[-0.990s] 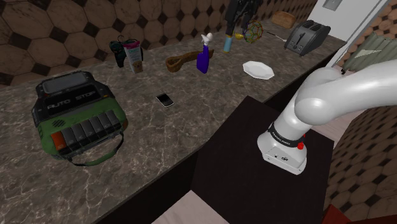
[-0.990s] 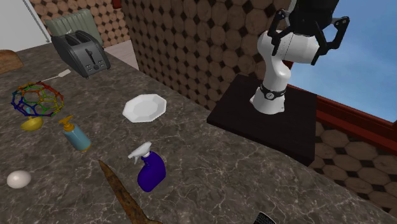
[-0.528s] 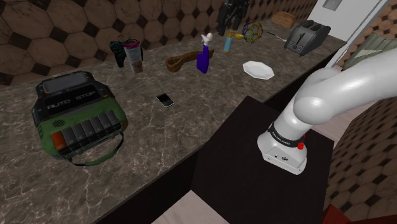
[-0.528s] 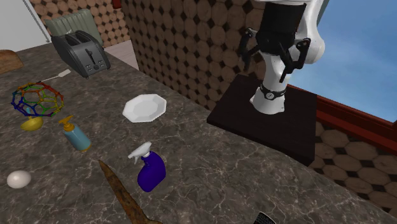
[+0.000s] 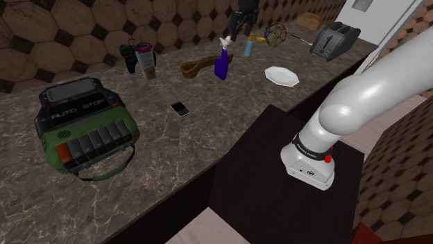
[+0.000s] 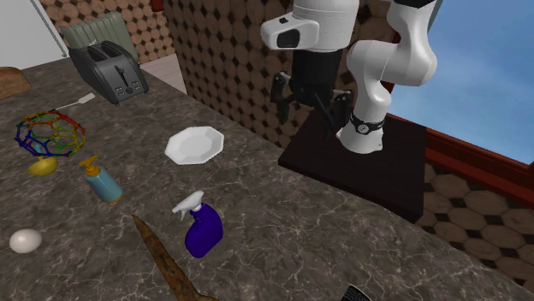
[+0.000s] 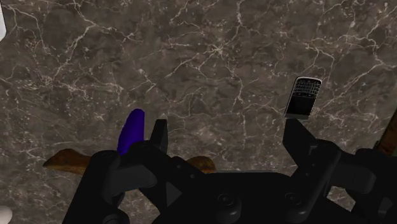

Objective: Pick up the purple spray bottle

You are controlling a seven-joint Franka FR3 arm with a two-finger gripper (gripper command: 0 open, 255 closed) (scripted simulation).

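The purple spray bottle (image 5: 221, 65) with a white trigger head stands upright on the dark marble counter (image 5: 208, 118). In the second exterior view the bottle (image 6: 203, 229) is well below my black gripper (image 6: 308, 101) and toward that view's left. The gripper hangs open high over the counter between the bottle and the phone. In the shoulder view the gripper (image 5: 243, 22) hovers above and slightly right of the bottle. In the wrist view the open gripper (image 7: 226, 137) looks down at bare marble, and the bottle's purple body (image 7: 132, 130) shows just outside one finger (image 7: 159, 137).
A black phone (image 7: 301, 97) lies by the other finger. A brown curved piece (image 5: 198, 66), white plate (image 5: 282, 75), blue pump bottle (image 5: 248, 47), coloured wire ball (image 5: 277, 32) and toaster (image 5: 334, 39) surround the bottle. A green radio (image 5: 83, 128) sits near the counter's front.
The arm has swung across the counter toward the spray bottle, and the hand has turned downward. The fingers stayed apart. Nothing on the counter moved.
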